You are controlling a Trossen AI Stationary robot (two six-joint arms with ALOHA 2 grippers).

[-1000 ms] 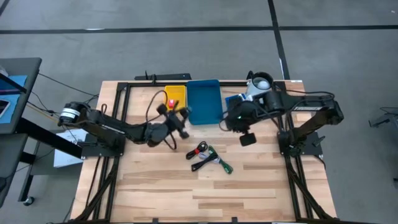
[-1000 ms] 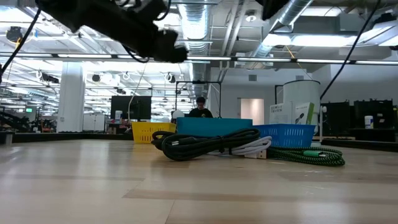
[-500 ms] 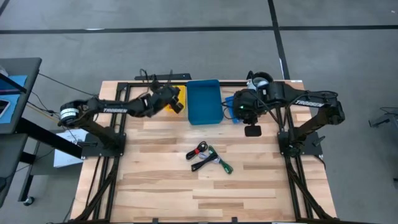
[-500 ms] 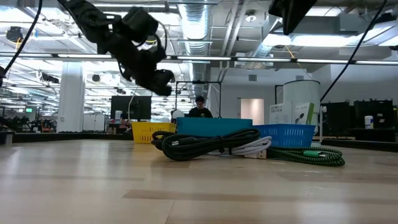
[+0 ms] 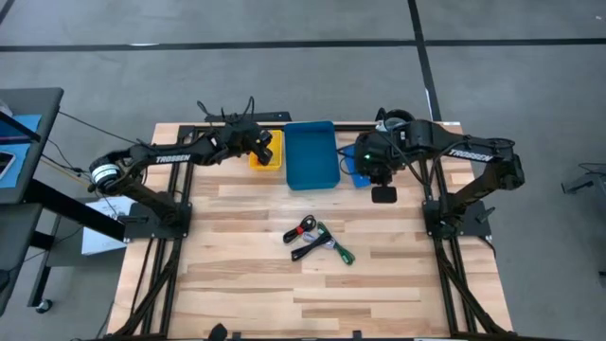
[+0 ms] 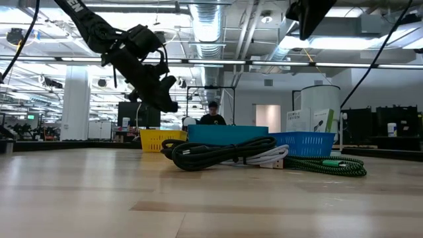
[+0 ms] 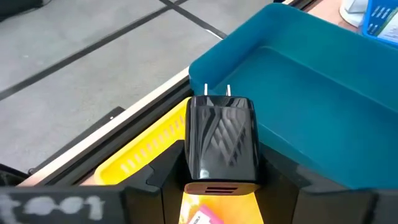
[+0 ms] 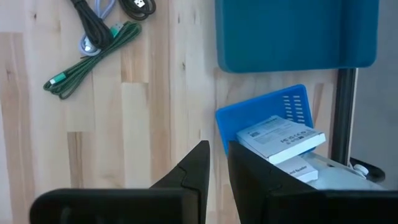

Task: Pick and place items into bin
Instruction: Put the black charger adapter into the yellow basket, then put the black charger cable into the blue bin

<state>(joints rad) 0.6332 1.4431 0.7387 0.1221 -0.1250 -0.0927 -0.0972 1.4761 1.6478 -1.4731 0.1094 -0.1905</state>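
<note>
My left gripper (image 5: 258, 144) hangs over the yellow bin (image 5: 270, 161) at the table's far side, shut on a black plug-in charger (image 7: 217, 146) whose two metal prongs point away from it. A pink piece (image 7: 202, 218) lies in that bin. My right gripper (image 8: 219, 163) hovers above the small blue basket (image 8: 273, 112). Its fingers are almost together with only a thin slit between them, and nothing is in it. White card packages (image 8: 280, 140) lie in the basket. A black cable (image 5: 305, 232) and a green braided cable (image 5: 333, 248) lie mid-table. My left gripper pinches the charger's body by its two side faces (image 7: 189, 152) between its two fingers. It comes from the table's left, slanting downward. The charger is lifted clear above the yellow bin (image 7: 137, 155), prongs forward.
A larger teal bin (image 5: 311, 156) stands between the yellow bin and the blue basket. A white cup (image 5: 398, 123) sits at the far right corner. The near half of the wooden table holds only the cable bundle (image 6: 218, 153). A person shows in the room beyond.
My left gripper has swung from above the middle of the table toward the far edge, rolling its wrist, and now holds the charger over the yellow bin. My right gripper has drawn a little toward the far edge above the blue basket.
</note>
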